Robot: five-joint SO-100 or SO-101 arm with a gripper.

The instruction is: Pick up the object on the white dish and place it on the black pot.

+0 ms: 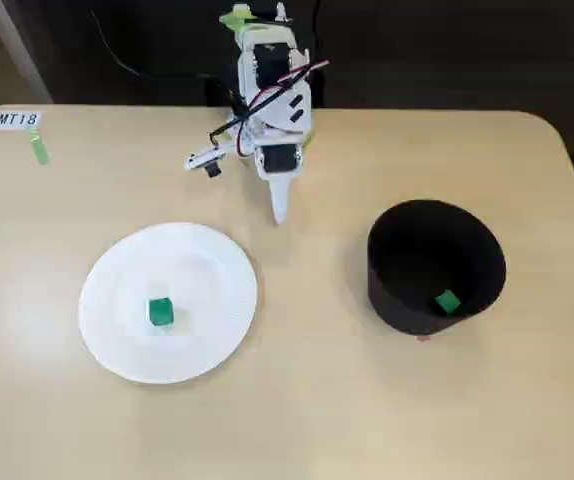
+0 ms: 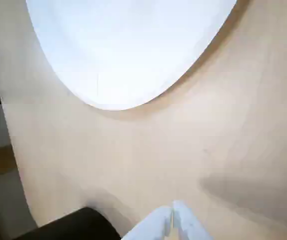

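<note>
Gripper (image 1: 279, 212) hangs over bare table (image 1: 317, 420) at the far side in the fixed view, tips pointing down and toward the camera, its two white fingers (image 2: 156, 225) pressed together with only a thin seam between them in the wrist view; nothing in them. Green cube (image 1: 160, 312) sits on the white dish (image 1: 117, 345), down-left of the gripper tip in the fixed view, well apart from it, a little left of the dish's middle. Cube is about as wide as it is tall, so no long axis to note; one flat face turned up, edges roughly square to the picture. Black pot (image 1: 392, 290) stands down-right of the gripper, well apart, open mouth up; second green cube (image 1: 448, 301) lies inside it against the near wall, slightly turned. White label (image 1: 17, 119) far left of the gripper reads "MT18", green tape strip (image 1: 39, 148) just below it. Wrist view shows the dish's rim (image 2: 128, 100) ahead of the fingertips, apart from them.
</note>
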